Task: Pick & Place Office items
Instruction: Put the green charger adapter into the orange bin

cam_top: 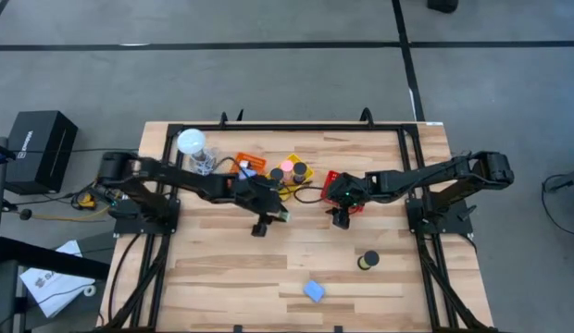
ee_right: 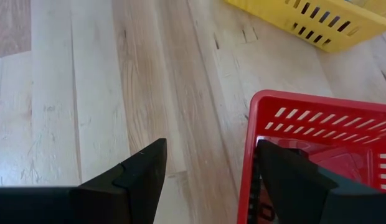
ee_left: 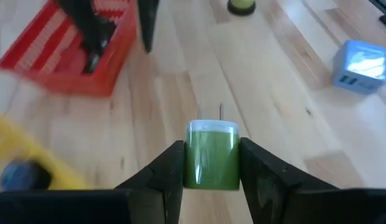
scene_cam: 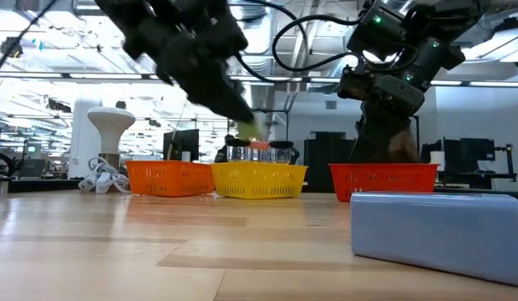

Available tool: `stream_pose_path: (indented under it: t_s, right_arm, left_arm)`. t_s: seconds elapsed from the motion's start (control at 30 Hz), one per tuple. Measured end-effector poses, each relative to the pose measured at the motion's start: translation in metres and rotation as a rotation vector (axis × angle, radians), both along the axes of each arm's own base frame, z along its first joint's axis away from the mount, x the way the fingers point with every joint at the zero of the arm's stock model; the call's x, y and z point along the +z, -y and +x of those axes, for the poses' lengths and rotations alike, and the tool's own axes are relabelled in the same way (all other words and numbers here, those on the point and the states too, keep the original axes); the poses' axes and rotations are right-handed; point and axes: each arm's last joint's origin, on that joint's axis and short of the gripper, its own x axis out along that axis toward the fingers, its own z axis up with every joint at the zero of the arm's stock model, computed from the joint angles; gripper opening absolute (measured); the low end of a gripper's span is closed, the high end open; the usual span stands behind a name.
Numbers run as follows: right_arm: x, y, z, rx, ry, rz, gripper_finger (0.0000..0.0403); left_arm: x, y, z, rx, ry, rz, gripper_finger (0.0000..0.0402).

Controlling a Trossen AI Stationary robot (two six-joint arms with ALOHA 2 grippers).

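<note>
My left gripper (ee_left: 211, 149) is shut on a small green plug adapter (ee_left: 211, 158) with a white cap and two metal prongs. It hangs over the table (cam_top: 222, 268) just near of the yellow basket (cam_top: 296, 176). My right gripper (ee_right: 208, 152) is open at the red basket's (ee_right: 317, 143) near-left corner, one finger over the wood and one over the basket, touching nothing. A light-blue block (cam_top: 314, 290) and a yellow-green cylinder with a black end (cam_top: 368, 261) rest on the near half of the table. My left gripper pinches the green plug adapter by its two flat sides (ee_left: 192, 165) between the two fingers (ee_left: 171, 168). The prongs (ee_left: 210, 113) point forward, out past the fingertips. The adapter is lifted clear of the table, with the fingers slanting down from the table's left.
Orange basket (scene_cam: 169, 177), yellow basket (scene_cam: 259, 180) and red basket (scene_cam: 384, 180) stand in a row at mid-table, with small items inside. A white globe (cam_top: 192, 141) and a cable sit at the far left. Bare wood lies between the baskets and the near edge.
</note>
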Motion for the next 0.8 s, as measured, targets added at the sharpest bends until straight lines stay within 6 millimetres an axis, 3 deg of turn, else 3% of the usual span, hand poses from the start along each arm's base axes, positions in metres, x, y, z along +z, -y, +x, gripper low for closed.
stream_pose_path:
  t_s: [0.27,0.47,0.6,0.8]
  right_arm:
    - [0.0,0.0,0.0,0.0,-0.002,0.0,0.024]
    - [0.0,0.0,0.0,0.0,-0.002,0.0,0.024]
    - [0.0,0.0,0.0,0.001,0.001,0.0,0.024]
    - [0.001,0.0,0.001,0.001,0.013,-0.001,0.024]
  left_arm:
    - [0.047,-0.006,-0.051,0.238,-0.107,0.114,0.0127]
    - [0.068,-0.015,-0.091,0.485,-0.176,0.2,0.0128]
    - [0.063,-0.022,-0.106,0.591,-0.187,0.173,0.0127]
    - [0.023,-0.04,-0.123,0.736,-0.282,0.171,0.0131]
